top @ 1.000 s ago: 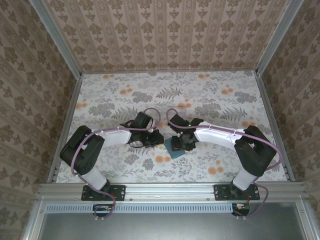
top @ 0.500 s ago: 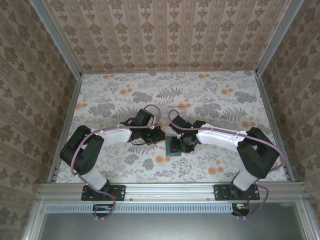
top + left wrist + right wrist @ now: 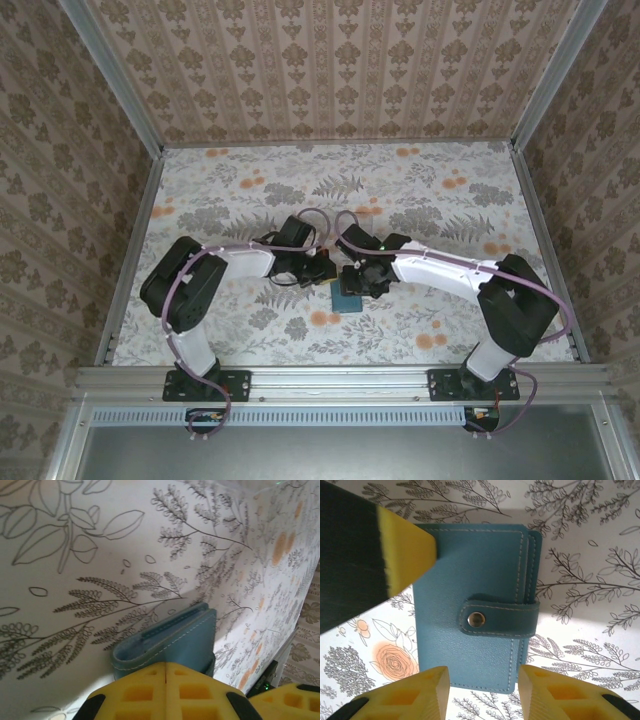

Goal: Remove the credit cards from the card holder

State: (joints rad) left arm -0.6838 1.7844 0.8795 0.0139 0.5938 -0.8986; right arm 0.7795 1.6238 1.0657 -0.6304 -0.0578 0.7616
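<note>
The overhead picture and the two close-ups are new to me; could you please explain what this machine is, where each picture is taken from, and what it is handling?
This is a pair of robot arms, the left arm and the right arm, bolted at the near edge of a floral table. The overhead picture comes from a fixed camera above and behind them. Each close-up comes from a camera on a wrist, looking past that arm's yellow-fingered claw. On the table lies a teal card holder, closed, its strap snapped. The left claw is shut, its tip at the holder's edge. The right claw hangs open over the holder. Neither claw holds anything.
</note>
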